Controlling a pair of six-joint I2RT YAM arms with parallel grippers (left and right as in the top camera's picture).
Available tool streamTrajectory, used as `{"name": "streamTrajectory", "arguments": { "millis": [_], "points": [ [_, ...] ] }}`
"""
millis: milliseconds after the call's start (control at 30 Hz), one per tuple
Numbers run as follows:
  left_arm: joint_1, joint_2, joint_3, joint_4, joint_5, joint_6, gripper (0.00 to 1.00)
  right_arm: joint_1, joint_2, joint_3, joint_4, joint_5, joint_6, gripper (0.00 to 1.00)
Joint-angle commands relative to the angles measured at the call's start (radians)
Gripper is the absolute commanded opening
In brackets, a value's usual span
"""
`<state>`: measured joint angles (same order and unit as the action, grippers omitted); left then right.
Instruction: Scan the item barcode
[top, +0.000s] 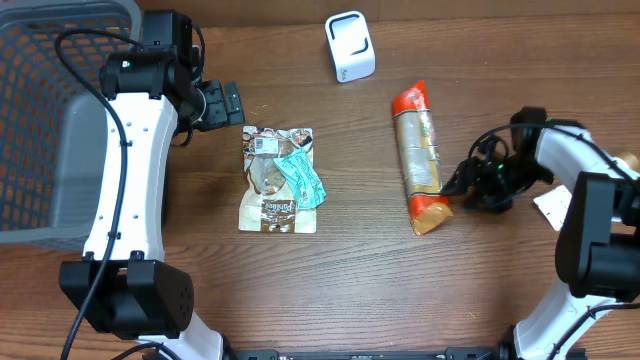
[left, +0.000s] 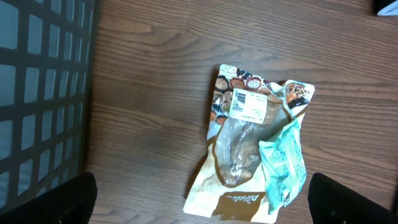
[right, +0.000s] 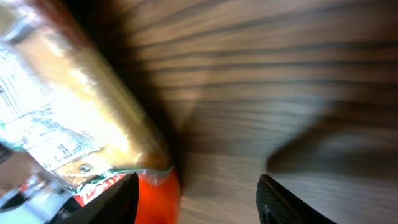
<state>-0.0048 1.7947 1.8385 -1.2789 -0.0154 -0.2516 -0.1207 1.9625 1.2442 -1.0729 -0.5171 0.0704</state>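
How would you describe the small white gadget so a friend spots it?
Start at the grey basket on the left, then look right along the far edge. The small white boxy device sits there, up-left of the long orange-ended packet; unlike that packet, it's an upright box.

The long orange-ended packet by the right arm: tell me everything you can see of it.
The long packet is a clear-wrapped sleeve of tan contents with orange-red crimped ends and small print on the film near one end. It lies flat on the wooden table, running away from the robot and slightly tilted. The right gripper, jaws apart, is beside its near end. The packet is not between the jaws, and I cannot tell whether they touch.
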Motion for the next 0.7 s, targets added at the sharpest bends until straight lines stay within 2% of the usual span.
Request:
{"name": "streamTrajectory", "arguments": {
  "millis": [0,233,300,367,433,500,667],
  "points": [
    [-0.002,0.004,-0.005,0.001,0.005,0.02,1.0,0.001,-0.05,0.151,-0.038,0.158,0.027,0.62],
    [-0.002,0.004,-0.005,0.001,0.005,0.02,1.0,0.113,-0.053,0.357,-0.087,0.217,0.008,0.61],
    [-0.002,0.004,-0.005,0.001,0.005,0.02,1.0,0.158,-0.053,0.361,-0.048,0.217,0.008,0.47],
    [-0.002,0.004,-0.005,0.001,0.005,0.02,1.0,0.185,-0.048,0.36,-0.023,0.218,0.026,0.24],
    [-0.002,0.004,-0.005,0.001,0.006,0.02,1.0,0.209,-0.038,0.36,-0.012,0.219,0.054,0.11],
    [-0.002,0.004,-0.005,0.001,0.005,0.02,1.0,0.23,-0.026,0.357,-0.01,0.241,0.065,0.05],
    [-0.002,0.004,-0.005,0.001,0.005,0.02,0.99,0.263,0.003,0.306,0.032,0.344,0.125,0.04]
  ]
}}
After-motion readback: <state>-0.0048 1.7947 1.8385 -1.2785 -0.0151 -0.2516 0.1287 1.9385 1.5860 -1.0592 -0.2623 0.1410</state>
